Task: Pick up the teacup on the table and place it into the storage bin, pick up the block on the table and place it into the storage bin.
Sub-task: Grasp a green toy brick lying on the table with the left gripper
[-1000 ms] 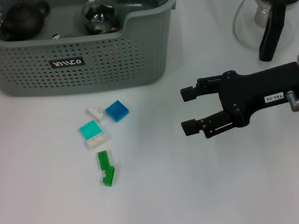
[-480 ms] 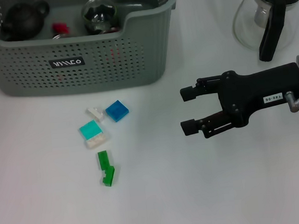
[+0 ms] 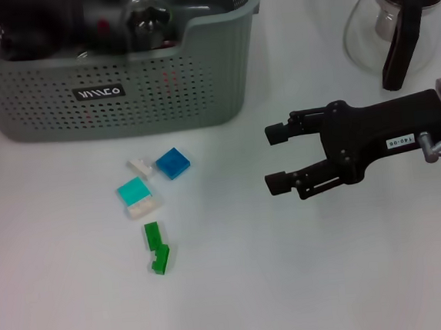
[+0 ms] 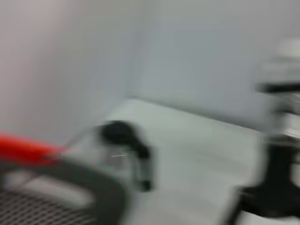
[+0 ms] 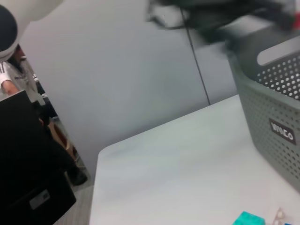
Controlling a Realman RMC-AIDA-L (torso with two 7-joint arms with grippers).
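1. Right of the blocks, right gripper [image 3: 269, 159] hovers, jaws wide apart, empty.
2. Blue block [image 3: 172, 163] lies before storage bin [image 3: 120, 81].
3. Advice: centre jaws over one block, descend squarely.
4. Left gripper: moving over the bin; whether jaws are open, cannot tell.

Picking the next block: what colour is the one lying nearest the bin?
Blue. The blue block shows best in the head view, just below the storage bin.

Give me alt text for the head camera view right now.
The right pincer hangs open over the white table, right of small blocks scattered in front of the grey-green storage bin. A glass pot stands at the far right.
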